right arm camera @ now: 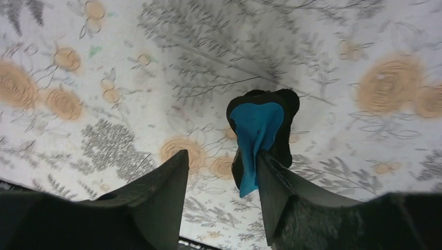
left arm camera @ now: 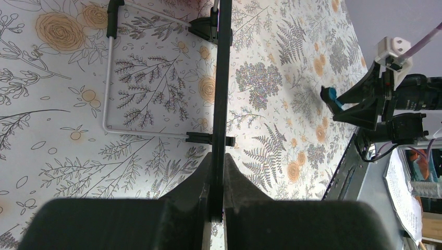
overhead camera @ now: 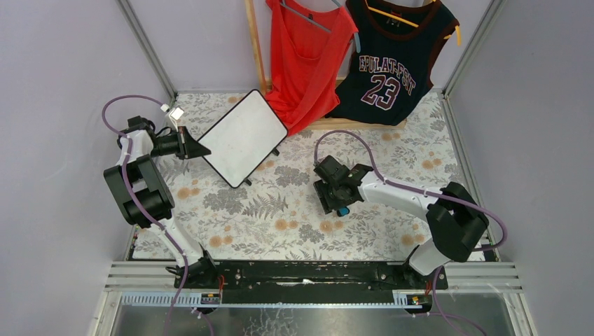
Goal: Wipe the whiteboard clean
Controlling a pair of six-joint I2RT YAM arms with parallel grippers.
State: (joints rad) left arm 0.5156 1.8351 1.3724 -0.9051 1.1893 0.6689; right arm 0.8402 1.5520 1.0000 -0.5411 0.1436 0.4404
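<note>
Two arms: left gripper (overhead camera: pixel 204 150) clamps the whiteboard (overhead camera: pixel 244 136) edge, right gripper (right arm camera: pixel 221 156) stands parted (blue eraser (right arm camera: pixel 255 125) against one finger).

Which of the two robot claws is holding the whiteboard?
The left gripper: it is clamped on the edge of the whiteboard. The right gripper stands open beside a blue eraser.

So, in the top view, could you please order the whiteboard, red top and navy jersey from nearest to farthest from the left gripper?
1. whiteboard, its left edge clamped in the left gripper.
2. red top, hanging behind the board.
3. navy jersey, farther right at the back.
</note>
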